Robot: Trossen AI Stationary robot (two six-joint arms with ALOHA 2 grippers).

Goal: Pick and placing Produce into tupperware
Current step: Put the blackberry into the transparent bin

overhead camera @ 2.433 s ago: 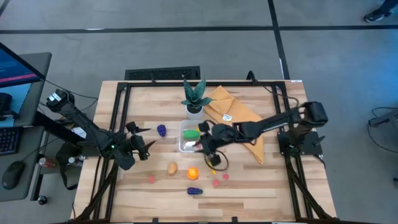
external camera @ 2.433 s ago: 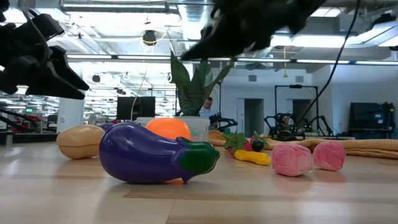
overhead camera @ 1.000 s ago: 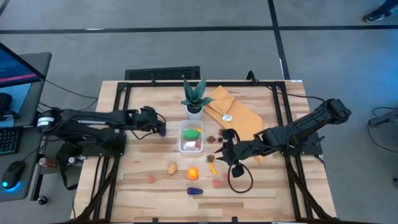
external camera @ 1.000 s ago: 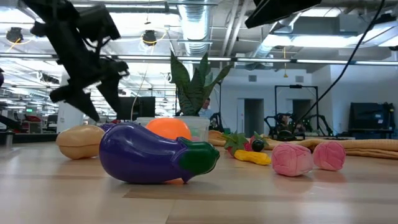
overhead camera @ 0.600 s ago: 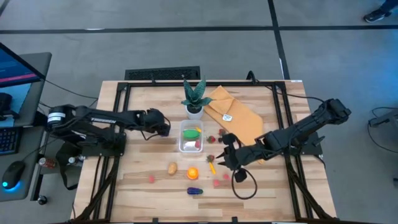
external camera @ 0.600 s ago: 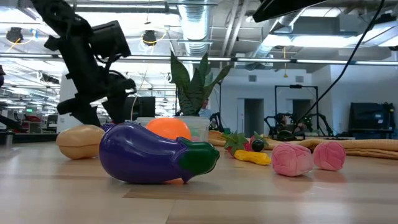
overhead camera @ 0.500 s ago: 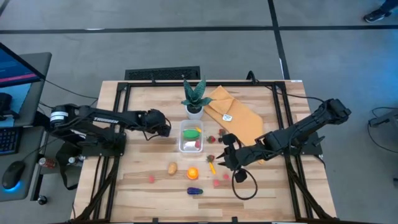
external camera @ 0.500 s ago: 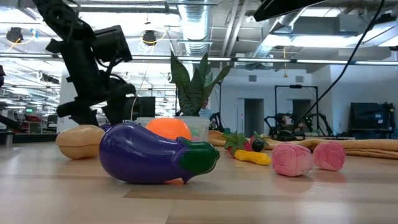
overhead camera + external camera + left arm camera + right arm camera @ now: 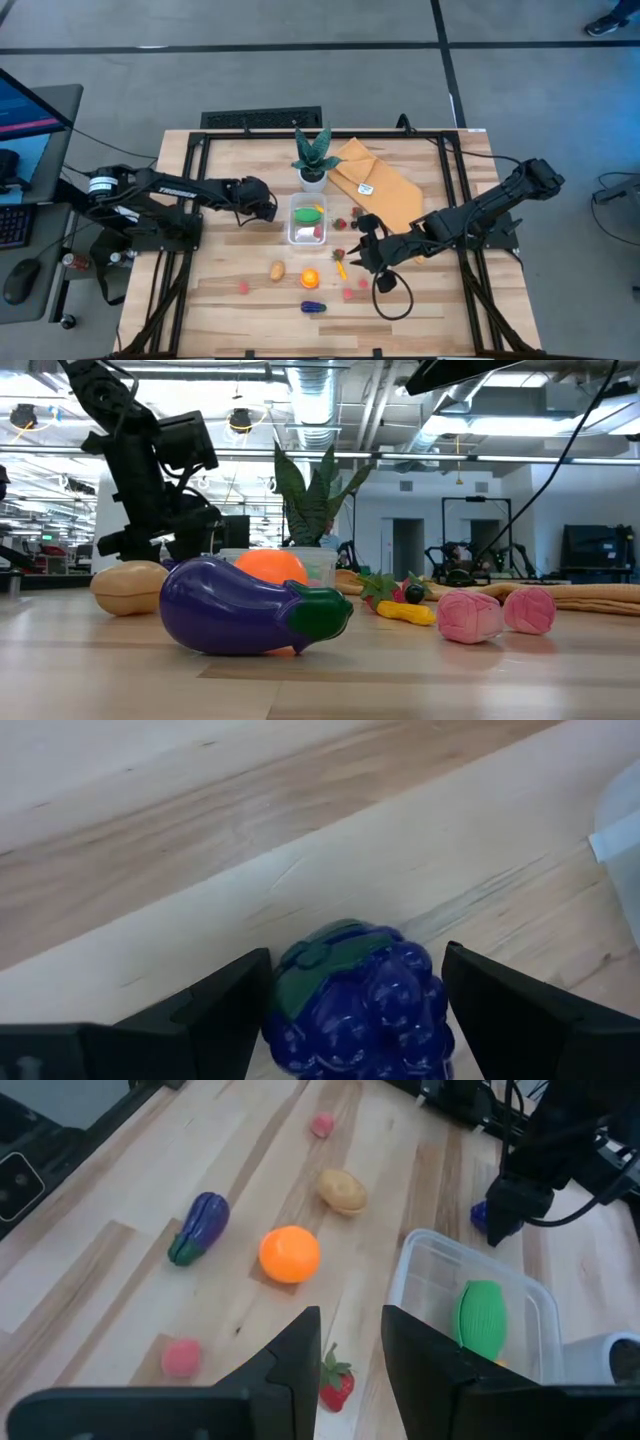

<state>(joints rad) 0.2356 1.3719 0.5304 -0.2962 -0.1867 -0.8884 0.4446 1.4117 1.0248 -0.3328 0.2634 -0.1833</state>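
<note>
The left gripper [image 9: 268, 207] sits just left of the tupperware [image 9: 309, 221] at centre frame in the high view. Its jaws stand wide, one on each side of a purple grape bunch [image 9: 362, 998] with a green cap that lies on the table [image 9: 230, 165]. The left wrist view shows the fingertips right up against both sides of the fruit, but nothing is gripped.

The right gripper [image 9: 358, 252] hovers right of centre in the high view, just beside a small yellow and orange piece [image 9: 340, 267]. In the right wrist view its fingers [image 9: 296, 1355] stand a narrow gap apart with nothing between them.

The tupperware is a clear rectangular container below the potted plant [image 9: 313, 157] in the high view. It holds a green piece [image 9: 308, 213] with a red piece [image 9: 317, 232] below it; the right wrist view confirms the green item inside [image 9: 483, 1316].

Loose produce lies in the lower middle of the high view:
- a tan potato [image 9: 276, 270]
- an orange [image 9: 310, 279]
- an eggplant [image 9: 313, 307]
- pink pieces [image 9: 351, 293], with another [image 9: 243, 287] further left
- a strawberry [image 9: 337, 1388], seen near the right gripper in its wrist view

The mustard cloth [image 9: 378, 195] lies to the upper right of the container, partly beneath the right arm.
</note>
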